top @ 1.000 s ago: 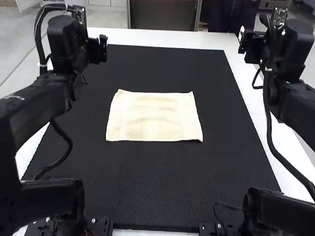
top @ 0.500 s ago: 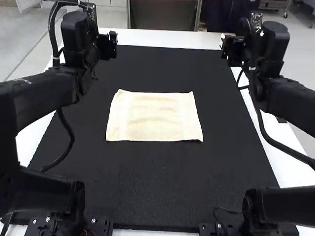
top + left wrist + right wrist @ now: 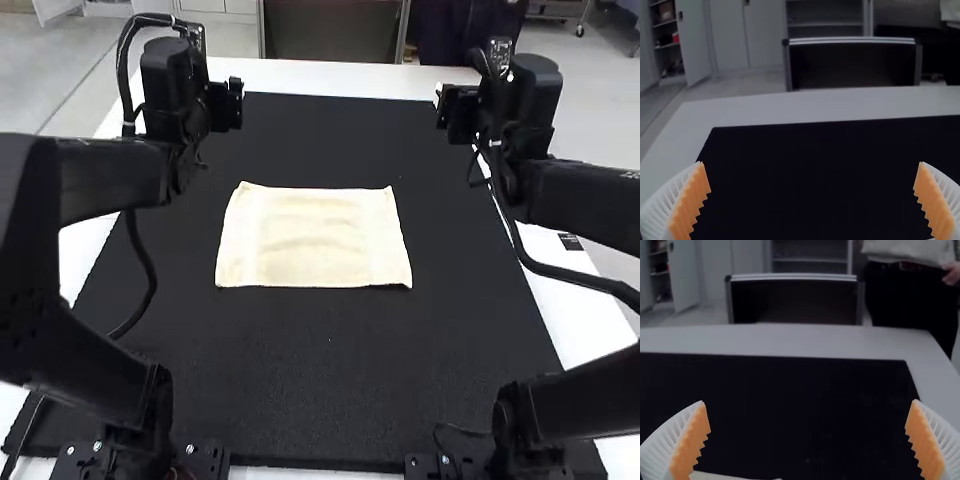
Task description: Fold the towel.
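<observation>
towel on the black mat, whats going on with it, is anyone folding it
Nothing is handling the towel at this moment. It lies flat and slightly rumpled in a rectangle on the black mat. The left gripper and right gripper are both open and empty, the two arms raised on either side.

Right gripper (image 3: 460,112) spread wide — black mat (image 3: 800,410), a towel's edge (image 3: 715,476).

A robot's left arm (image 3: 115,180) and right arm (image 3: 580,200) reach forward on opposite sides, left gripper (image 3: 226,104) and right gripper (image 3: 456,113) raised, each pair of ribbed white fingers (image 3: 665,205) parted wide, orange pads (image 3: 692,442) facing inward.
</observation>
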